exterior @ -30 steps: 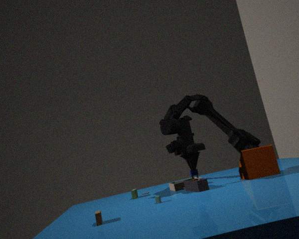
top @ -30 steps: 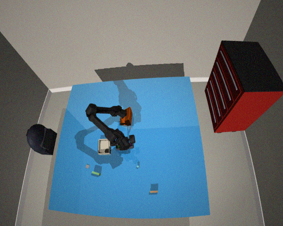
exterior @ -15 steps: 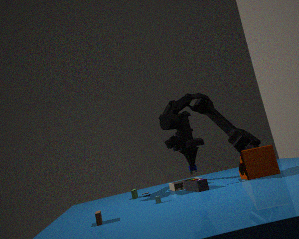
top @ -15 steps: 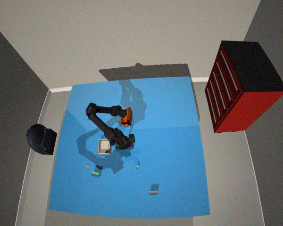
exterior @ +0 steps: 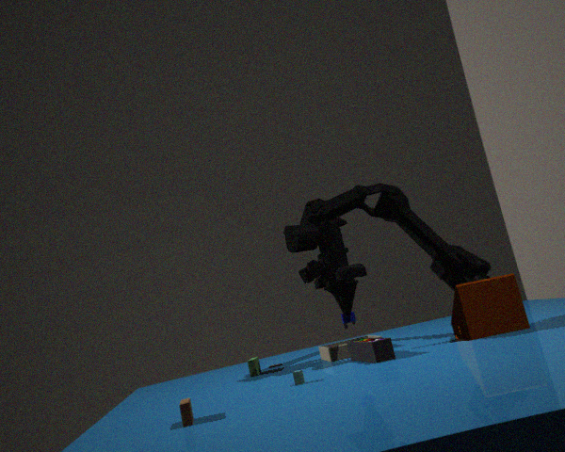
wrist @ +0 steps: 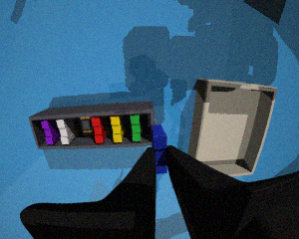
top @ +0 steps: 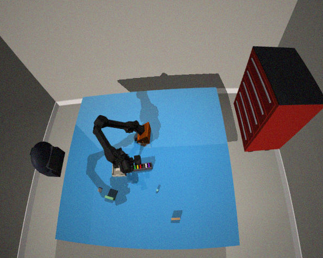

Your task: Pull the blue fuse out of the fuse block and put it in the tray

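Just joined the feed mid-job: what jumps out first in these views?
The gripper is shut on the blue fuse, held in the air between the fuse block and the open tray. The block holds purple, white, red, yellow and green fuses. A red drawer cabinet stands beside the blue table.

And we're in a workshop here: a red tool cabinet (top: 278,100) with 5 long drawer pulls stands by the right wall, a dark welding helmet (top: 47,158) sits on the floor at the left, and 1 black robot arm (top: 109,138) works over a blue bench top (top: 183,177) inside plain grey walls.
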`<state>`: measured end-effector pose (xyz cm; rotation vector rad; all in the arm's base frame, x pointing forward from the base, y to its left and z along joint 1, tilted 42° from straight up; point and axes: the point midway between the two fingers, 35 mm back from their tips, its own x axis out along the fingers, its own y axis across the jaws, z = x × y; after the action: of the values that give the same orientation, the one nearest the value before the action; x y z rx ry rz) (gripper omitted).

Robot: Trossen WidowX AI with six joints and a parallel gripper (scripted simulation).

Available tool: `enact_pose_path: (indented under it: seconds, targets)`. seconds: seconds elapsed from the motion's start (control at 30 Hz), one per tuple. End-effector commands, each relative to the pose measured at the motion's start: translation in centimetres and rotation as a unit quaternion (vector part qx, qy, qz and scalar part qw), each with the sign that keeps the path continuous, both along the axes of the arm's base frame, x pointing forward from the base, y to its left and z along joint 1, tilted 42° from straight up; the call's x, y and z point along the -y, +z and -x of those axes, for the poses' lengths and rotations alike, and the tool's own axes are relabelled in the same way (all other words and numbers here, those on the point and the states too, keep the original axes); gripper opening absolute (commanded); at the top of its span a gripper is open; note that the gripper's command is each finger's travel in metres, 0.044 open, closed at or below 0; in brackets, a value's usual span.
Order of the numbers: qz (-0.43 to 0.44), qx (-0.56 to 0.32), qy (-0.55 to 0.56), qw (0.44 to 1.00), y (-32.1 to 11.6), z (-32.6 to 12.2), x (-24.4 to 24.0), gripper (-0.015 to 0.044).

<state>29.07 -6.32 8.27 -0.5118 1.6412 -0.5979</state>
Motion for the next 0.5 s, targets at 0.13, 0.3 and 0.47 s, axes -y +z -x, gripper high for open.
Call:
enact_pose_path:
  seconds: [0.13, 0.3, 0.47]
  targets:
    - [0.007, 0.001, 0.0, 1.0, 4.5, 1.2, 4.8, 0.0]
    - [0.013, -0.001, -0.002, 1.0, 6.8, 2.5, 7.3, 0.0]
    - [0.014, -0.002, -0.002, 1.0, 7.1, 2.7, 7.6, 0.0]
